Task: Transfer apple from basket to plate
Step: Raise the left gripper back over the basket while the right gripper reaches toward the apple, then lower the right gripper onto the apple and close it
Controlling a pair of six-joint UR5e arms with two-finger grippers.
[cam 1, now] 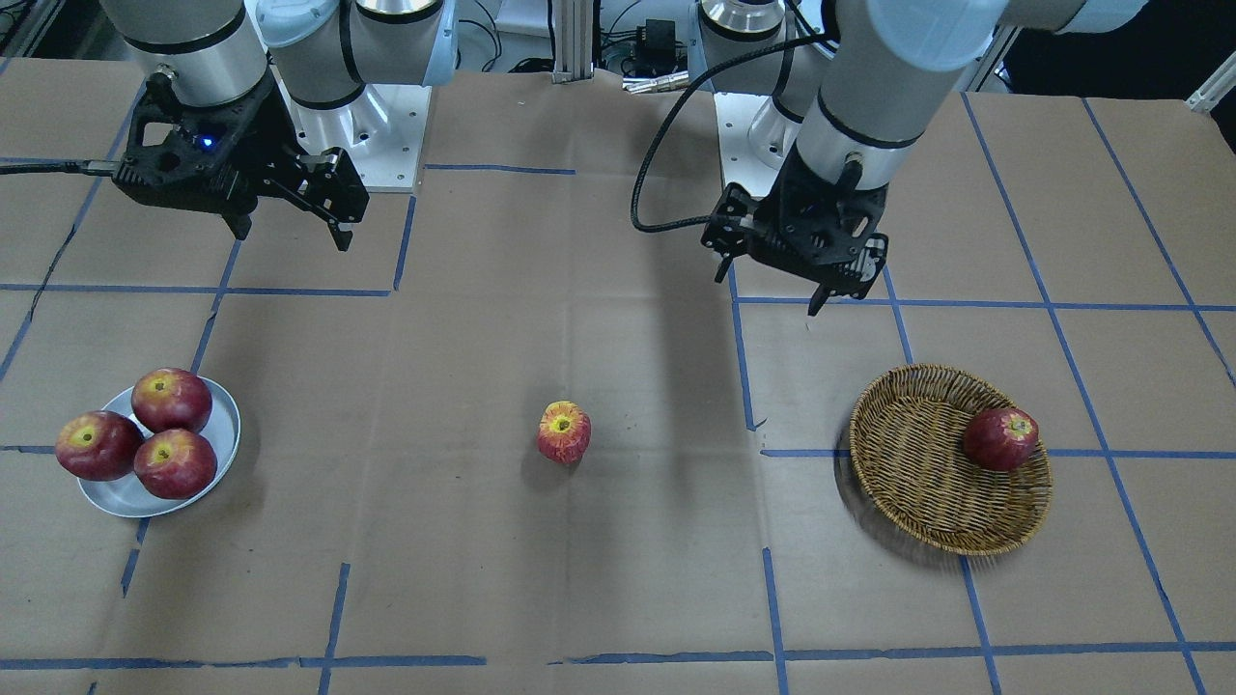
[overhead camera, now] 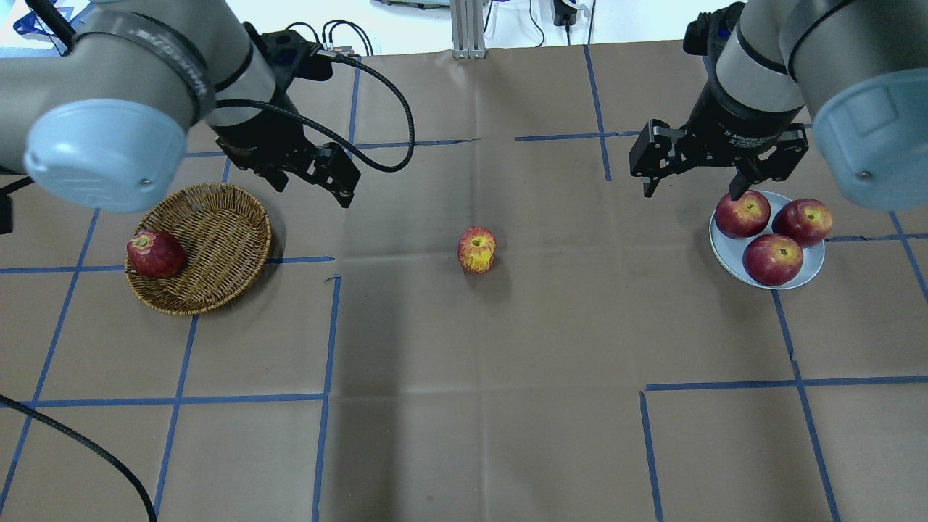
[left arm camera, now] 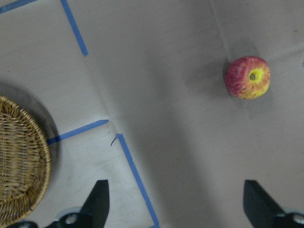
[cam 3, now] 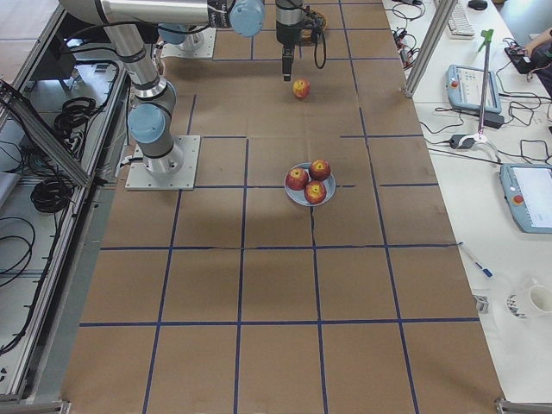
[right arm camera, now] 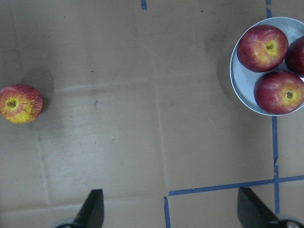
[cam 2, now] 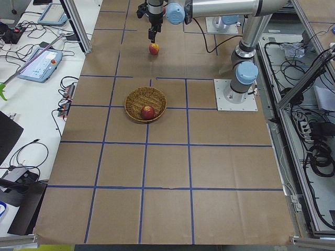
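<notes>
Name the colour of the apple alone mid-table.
The apple is streaky pinkish-red, yellow at the stem; left wrist view.

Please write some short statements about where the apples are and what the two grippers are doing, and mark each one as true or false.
1. The streaked apple lies on the table, between the wicker basket and the metal plate. True.
2. The wicker basket is empty. False: one dark red apple lies in it.
3. The metal plate holds three glossy apples. True.
4. The left gripper grips the streaked apple. False: it is open and empty, and the streaked apple lies apart from it.
5. The right gripper is open and holds nothing. True.
</notes>
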